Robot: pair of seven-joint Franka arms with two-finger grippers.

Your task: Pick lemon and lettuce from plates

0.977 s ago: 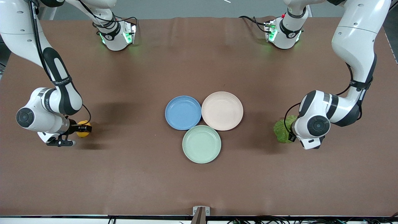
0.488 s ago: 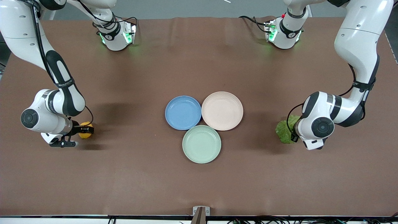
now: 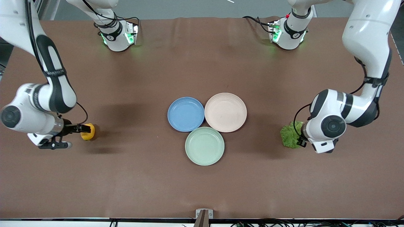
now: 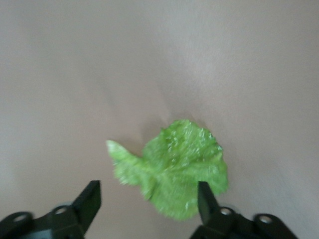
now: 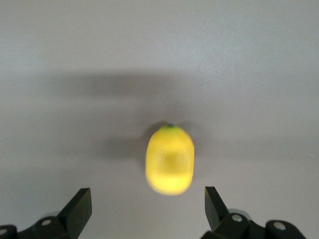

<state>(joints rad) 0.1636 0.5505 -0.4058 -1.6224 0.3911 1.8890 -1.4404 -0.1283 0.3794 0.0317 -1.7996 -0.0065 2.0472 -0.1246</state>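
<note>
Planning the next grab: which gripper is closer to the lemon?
Right. The right gripper hangs open just above the lemon; the left gripper is over the lettuce.

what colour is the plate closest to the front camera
Pale mint green. The mint-green plate shows best in the front view, touching the blue plate and beige-pink plate.

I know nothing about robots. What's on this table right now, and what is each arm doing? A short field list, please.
lemon: on the table, right arm's end
lettuce: on the table, left arm's end
blue plate: empty
beige-pink plate: empty
mint-green plate: empty, nearest the front camera
right gripper: open, over the lemon
left gripper: open, over the lettuce
</note>
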